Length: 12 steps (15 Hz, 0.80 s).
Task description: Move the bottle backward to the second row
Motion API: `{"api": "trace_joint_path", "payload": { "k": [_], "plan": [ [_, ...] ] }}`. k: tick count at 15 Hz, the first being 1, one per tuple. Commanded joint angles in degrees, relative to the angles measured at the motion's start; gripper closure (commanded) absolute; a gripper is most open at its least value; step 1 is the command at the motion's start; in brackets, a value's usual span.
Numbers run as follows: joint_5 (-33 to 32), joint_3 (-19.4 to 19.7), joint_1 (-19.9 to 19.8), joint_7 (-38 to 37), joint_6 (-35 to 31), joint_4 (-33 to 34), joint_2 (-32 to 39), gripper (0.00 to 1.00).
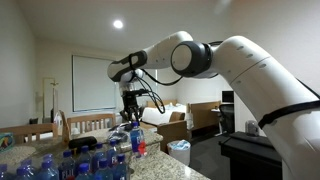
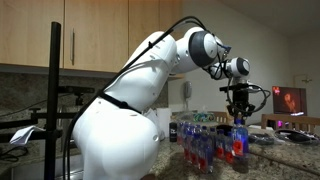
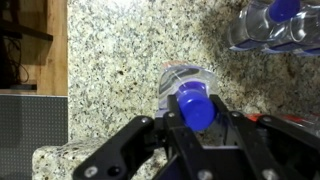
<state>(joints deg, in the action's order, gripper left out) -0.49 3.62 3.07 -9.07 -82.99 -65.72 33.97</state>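
Observation:
The bottle (image 3: 186,82) is a clear plastic one with a blue cap, seen from above between my fingers in the wrist view. My gripper (image 3: 193,118) is shut on the bottle near its cap. In both exterior views the gripper (image 1: 131,116) (image 2: 238,117) points straight down over the bottle (image 1: 137,141) (image 2: 240,142), whose label shows a red patch. The rows of blue-capped bottles (image 1: 85,163) (image 2: 203,146) stand beside it on the granite counter (image 3: 120,60). Some of them show at the top right of the wrist view (image 3: 272,24).
The counter's edge (image 3: 67,70) runs down the left of the wrist view, with grey floor beyond. Wooden chairs (image 1: 62,127) stand behind the counter and a white bin (image 1: 179,150) stands on the floor. A black stand (image 2: 56,100) rises at the near left.

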Motion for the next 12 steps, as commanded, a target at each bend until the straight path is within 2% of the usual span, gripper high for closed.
{"api": "trace_joint_path", "payload": {
  "k": [1, 2, 4, 7, 10, 12],
  "plan": [
    [-0.4, -0.8, -0.6, -0.2, 0.2, 0.1, 0.1, 0.65],
    [-0.9, -0.7, -0.4, -0.3, -0.4, 0.1, 0.4, 0.89],
    [-1.3, 1.0, 0.5, -2.1, -10.1, -4.0, -1.1, 0.90],
    [-2.1, 1.0, -0.2, -2.9, -24.2, -11.6, -4.2, 0.90],
    [-3.4, 1.7, 0.0, -3.0, -30.7, -17.1, -6.4, 0.90],
    [-5.4, 2.0, 0.6, -2.6, -31.7, -20.4, -8.2, 0.90]
  ]
}}
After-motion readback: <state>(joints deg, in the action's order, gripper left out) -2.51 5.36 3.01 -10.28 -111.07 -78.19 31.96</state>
